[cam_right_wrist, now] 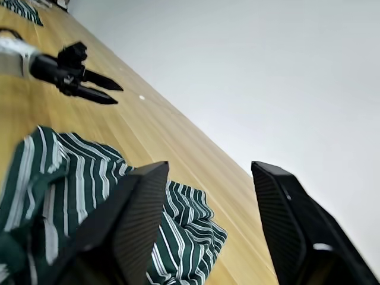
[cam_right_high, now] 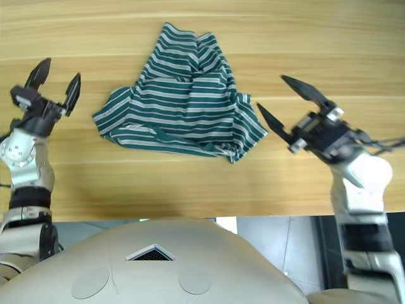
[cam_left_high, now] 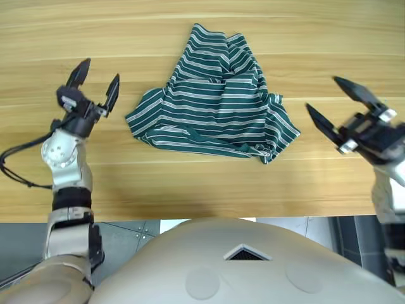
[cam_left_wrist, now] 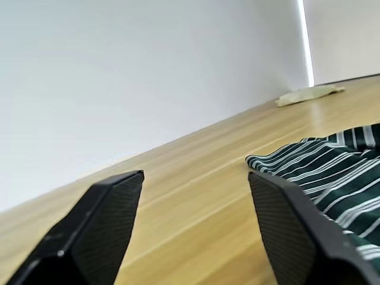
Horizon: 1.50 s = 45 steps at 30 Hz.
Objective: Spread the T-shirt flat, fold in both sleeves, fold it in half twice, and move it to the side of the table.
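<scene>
Light wood-grain table [cam_left_high: 190, 183] spans both head views; a plain white wall [cam_left_wrist: 148, 77] stands behind its far edge in the wrist views.

Position of the T-shirt [cam_left_high: 215, 101]: the garment, dark green with thin white stripes, lies in a crumpled heap near the middle of the table, between the two arms. The fabric is bunched and folded over itself in several places and is not spread flat. Individual sleeves cannot be made out with certainty.

State of the left tool [cam_left_high: 101, 71]: it sits over the table on the robot's left of the T-shirt, near the garment's left edge but apart from it. Its two fingers [cam_left_wrist: 101, 225] are spread wide, tips pointing toward the far side of the table. It grips nothing; bare wood shows through the gap. It is not in contact with the table surface.

State of the right tool [cam_left_high: 321, 93]: it sits on the robot's right of the T-shirt, near the garment's right edge and apart from it. Its fingers [cam_right_wrist: 130, 225] are likewise spread wide, tips angled toward the garment and the far side. It grips nothing.

Other items: a pale crumpled item [cam_left_wrist: 309, 95] lies on the table beside the wall, well apart from the T-shirt. A piece of green striped fabric [cam_right_wrist: 24, 10] lies at the far end of the table beyond the left tool.
</scene>
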### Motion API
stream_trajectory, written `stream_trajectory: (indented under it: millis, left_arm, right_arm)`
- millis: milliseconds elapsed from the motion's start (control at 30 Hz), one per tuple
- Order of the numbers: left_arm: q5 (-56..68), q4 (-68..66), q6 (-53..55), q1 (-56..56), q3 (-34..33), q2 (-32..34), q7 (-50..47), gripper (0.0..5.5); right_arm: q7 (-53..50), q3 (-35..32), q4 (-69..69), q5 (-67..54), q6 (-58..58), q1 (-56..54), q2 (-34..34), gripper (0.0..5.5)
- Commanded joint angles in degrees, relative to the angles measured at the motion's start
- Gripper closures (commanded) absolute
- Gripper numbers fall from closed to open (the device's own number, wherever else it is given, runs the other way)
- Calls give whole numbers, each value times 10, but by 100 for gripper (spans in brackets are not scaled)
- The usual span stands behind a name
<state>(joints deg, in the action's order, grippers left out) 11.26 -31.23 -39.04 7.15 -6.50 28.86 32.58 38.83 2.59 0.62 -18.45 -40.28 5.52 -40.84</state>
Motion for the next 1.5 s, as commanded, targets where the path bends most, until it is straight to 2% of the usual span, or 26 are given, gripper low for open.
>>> stream_trajectory:
  millis: [33, 167, 333, 600, 767, 933, 1033, 1133, 1233, 1300, 1400, 1500]
  left_arm:
    - [-222, -109, -46, 147, 109, 20, -51, 222]
    - [-227, -132, -112, 170, 167, 22, 37, 222]
    - [-203, -163, -167, 175, 225, 38, 153, 222]
    - [-171, -180, -177, 155, 243, 44, 218, 222]
    - [-39, -26, -152, 64, 251, 74, 297, 222]
    - [95, 185, -65, -63, 255, 127, 344, 222]
    - [107, 205, -22, -95, 277, 115, 368, 222]
    - [70, 154, -7, -90, 287, 92, 375, 222]
    - [58, 123, -20, -43, 259, 75, 362, 222]
    - [68, 103, -25, 34, 209, 37, 307, 222]
    - [-3, -5, -23, 190, 153, -37, 148, 222]
    - [-159, -158, -9, 325, 172, -79, -54, 222]
  right_arm:
    - [-78, 116, 267, 277, -7, -242, 114, 293]
    - [-137, 128, 350, 330, -60, -267, 148, 293]
    - [-187, 108, 402, 339, -99, -288, 146, 293]
    - [-207, 109, 437, 348, -115, -312, 149, 293]
    - [-220, 113, 461, 359, -113, -323, 154, 293]
    - [-237, 111, 476, 370, -111, -330, 156, 293]
    - [-244, 109, 476, 370, -104, -339, 158, 293]
    - [-258, 111, 479, 378, -101, -348, 160, 293]
    - [-276, 106, 484, 383, -101, -360, 163, 293]
    - [-292, 105, 494, 387, -98, -370, 168, 293]
    - [-316, 105, 510, 394, -98, -379, 174, 293]
    - [-334, 104, 520, 397, -97, -385, 179, 293]
